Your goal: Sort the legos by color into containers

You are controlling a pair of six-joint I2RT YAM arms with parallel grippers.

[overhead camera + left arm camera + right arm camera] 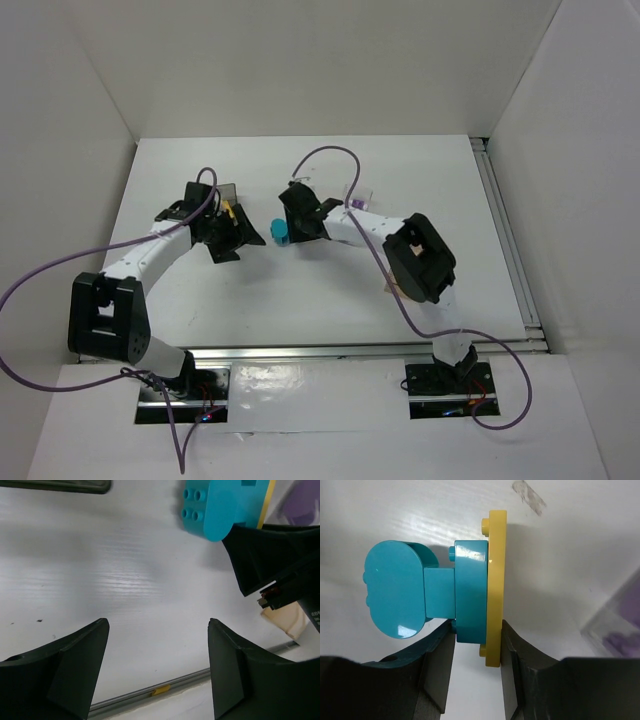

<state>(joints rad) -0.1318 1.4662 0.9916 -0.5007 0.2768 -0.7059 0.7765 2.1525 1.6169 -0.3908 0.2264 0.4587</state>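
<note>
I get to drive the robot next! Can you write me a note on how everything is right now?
The left gripper is open and empty above the table.
The right gripper is shut on teal legos stuck to a yellow plate.
The clear bin holds purple legos; the dark grey bin sits by the left arm, the amber bin by the right.
Done: some purple sorted.
Left: pull teal and yellow apart, bin each by colour.

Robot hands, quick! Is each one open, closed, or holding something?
Left hand: open, holding nothing.
Right hand: closed on the joined teal and yellow legos.
</note>
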